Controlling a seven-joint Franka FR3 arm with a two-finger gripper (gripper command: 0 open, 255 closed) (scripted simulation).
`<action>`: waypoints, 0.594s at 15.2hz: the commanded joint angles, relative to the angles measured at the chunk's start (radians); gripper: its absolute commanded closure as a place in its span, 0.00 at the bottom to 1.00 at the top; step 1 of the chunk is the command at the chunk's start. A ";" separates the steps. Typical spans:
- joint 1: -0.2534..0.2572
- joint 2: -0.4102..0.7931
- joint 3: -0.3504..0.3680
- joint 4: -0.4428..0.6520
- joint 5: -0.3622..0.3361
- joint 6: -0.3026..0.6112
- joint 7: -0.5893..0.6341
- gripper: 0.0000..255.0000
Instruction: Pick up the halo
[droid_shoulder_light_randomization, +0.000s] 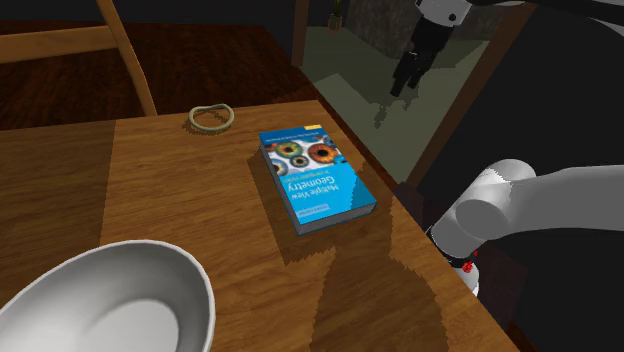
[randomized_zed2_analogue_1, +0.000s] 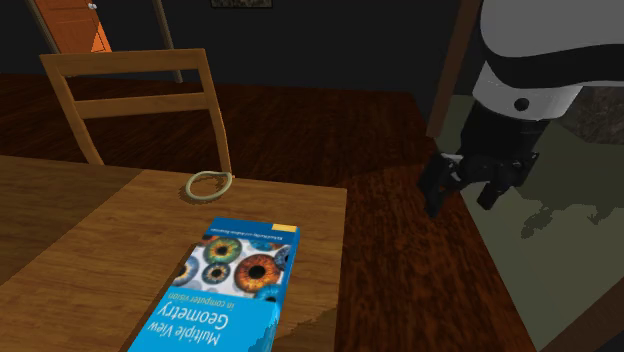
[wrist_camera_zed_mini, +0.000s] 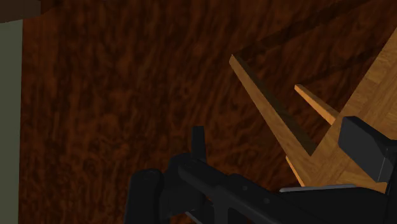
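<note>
The halo (droid_shoulder_light_randomization: 211, 118) (randomized_zed2_analogue_1: 210, 183) is a small pale olive ring lying flat near the far edge of the wooden table (droid_shoulder_light_randomization: 150, 200) (randomized_zed2_analogue_1: 80, 230), just in front of the chair. My black gripper (droid_shoulder_light_randomization: 402, 88) (randomized_zed2_analogue_1: 462, 195) (wrist_camera_zed_mini: 280, 137) hangs off the table, over the floor, well toward the shoulder view's right of the halo. Its fingers (randomized_zed2_analogue_1: 436, 196) stand apart with nothing between them. In the wrist view the dark wood floor and the chair back (wrist_camera_zed_mini: 273, 108) lie beyond the fingers.
A blue book (droid_shoulder_light_randomization: 315, 180) (randomized_zed2_analogue_1: 225, 290) with eye pictures lies on the table between the halo and the stand. A large white bowl (droid_shoulder_light_randomization: 100, 300) sits at the near corner. A wooden chair (droid_shoulder_light_randomization: 125, 45) (randomized_zed2_analogue_1: 140, 100) stands behind the table. A grey-green rug (randomized_zed2_analogue_1: 540, 220) lies below the gripper.
</note>
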 joint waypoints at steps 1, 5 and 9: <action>0.000 0.000 0.000 0.000 0.000 0.000 0.000 0.00; 0.037 0.120 0.056 0.068 0.042 0.038 0.045 0.00; 0.068 0.246 0.109 0.152 0.073 0.066 0.087 0.00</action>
